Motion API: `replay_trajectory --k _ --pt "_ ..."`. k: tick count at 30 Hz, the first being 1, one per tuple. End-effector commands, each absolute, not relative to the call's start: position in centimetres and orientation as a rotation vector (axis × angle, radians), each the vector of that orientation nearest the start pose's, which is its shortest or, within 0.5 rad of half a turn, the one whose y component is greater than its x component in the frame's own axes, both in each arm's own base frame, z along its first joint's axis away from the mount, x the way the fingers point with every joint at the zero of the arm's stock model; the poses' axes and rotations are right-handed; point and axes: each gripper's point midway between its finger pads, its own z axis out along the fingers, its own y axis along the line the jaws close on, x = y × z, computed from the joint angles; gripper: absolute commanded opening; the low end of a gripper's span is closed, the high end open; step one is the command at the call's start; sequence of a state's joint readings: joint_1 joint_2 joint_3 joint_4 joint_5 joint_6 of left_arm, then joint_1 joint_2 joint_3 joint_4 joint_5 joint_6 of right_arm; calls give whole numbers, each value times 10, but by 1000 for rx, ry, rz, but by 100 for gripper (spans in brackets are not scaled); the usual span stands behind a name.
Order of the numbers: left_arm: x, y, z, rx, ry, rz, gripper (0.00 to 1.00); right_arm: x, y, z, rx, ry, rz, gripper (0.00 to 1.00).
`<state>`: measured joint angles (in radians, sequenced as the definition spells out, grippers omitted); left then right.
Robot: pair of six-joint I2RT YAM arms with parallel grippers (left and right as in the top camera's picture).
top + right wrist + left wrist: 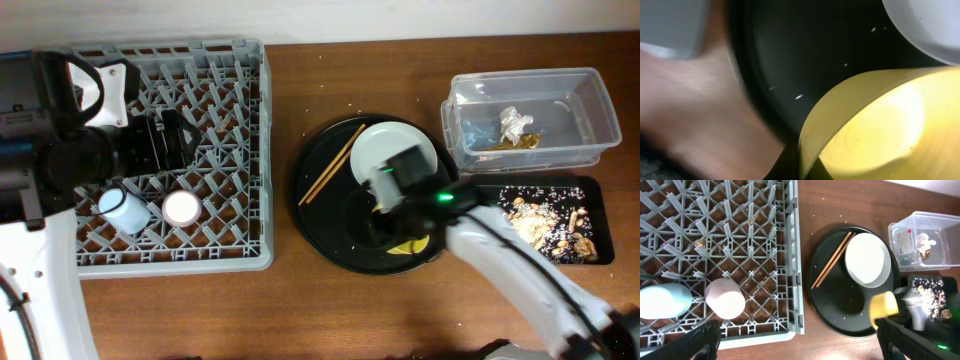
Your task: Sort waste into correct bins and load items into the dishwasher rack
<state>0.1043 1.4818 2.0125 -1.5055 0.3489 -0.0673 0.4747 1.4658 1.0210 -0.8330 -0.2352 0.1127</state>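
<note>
The grey dishwasher rack (250, 150) fills the left. In it are a light-blue cup (122, 208) on its side and a pink cup (182, 207), mouth down. My left gripper (180, 140) hovers above the rack, open and empty; in the left wrist view (800, 347) its fingers sit wide apart. My right gripper (395, 218) is shut on the rim of the yellow bowl (875, 130), tilted over the round black tray (325, 215). The white plate (395, 148) and chopsticks (333, 165) lie on that tray. The clear tub (590, 95) holds tissue (515, 122) and a wrapper (510, 144).
The shallow black tray (590, 190) with food scraps (550, 225) lies at the right, in front of the clear tub. Brown crumbs lie on the rack floor. Bare wood table shows between the rack and the round tray.
</note>
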Motion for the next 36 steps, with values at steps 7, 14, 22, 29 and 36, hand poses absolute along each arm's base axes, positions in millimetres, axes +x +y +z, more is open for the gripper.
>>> replay_trajectory --k 7,14,22,29,36 --pt "314 -28 364 -46 2489 -434 99 285 195 96 -565 2795 268 52" --pt "311 -58 351 102 2532 -453 98 326 186 191 -303 2715 350 55" --pt "329 -133 289 405 2648 -408 83 332 119 197 67 2819 388 56" --pt "383 -204 142 646 2755 -208 55 333 114 195 40 2821 370 77" --pt "428 -235 29 810 2743 -172 51 332 114 194 41 2828 367 81"
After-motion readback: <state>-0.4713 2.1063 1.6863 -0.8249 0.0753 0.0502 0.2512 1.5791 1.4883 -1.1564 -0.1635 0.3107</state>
